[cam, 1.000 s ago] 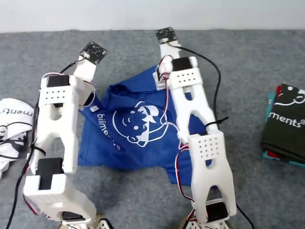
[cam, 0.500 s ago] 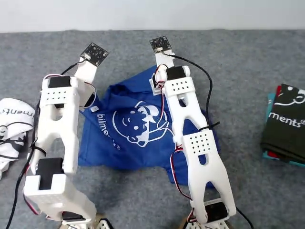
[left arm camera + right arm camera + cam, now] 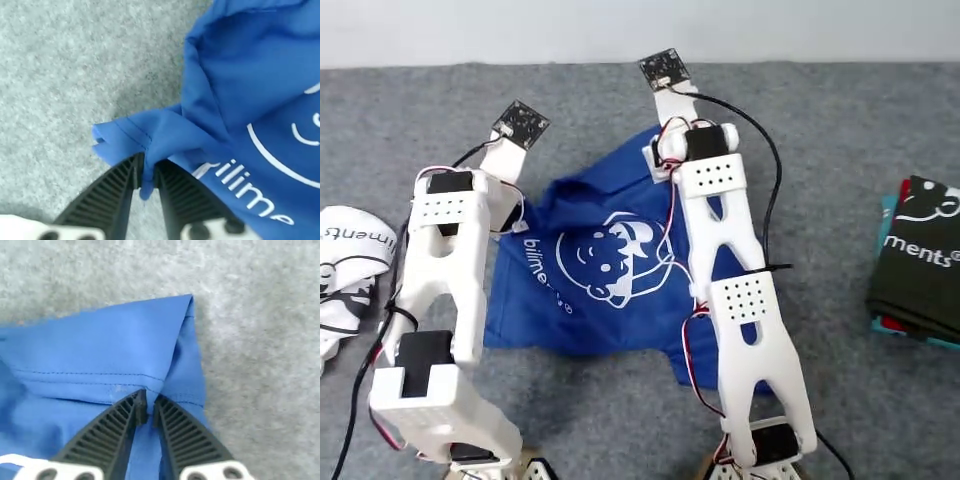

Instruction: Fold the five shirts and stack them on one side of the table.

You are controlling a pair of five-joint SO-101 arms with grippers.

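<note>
Two pinches: left gripper [image 3: 146,169] clamps blue shirt [image 3: 582,322] fold; right gripper [image 3: 149,406] clamps its edge.

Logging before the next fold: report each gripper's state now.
Left gripper: closed on a bunched edge of the blue shirt.
Right gripper: closed on the blue shirt's hem.

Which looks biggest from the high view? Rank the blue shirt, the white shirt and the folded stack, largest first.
1. blue shirt, clearly largest.
2-3. folded stack and white shirt: they look alike, and the picture's edge cuts both, so no ranking.
</note>
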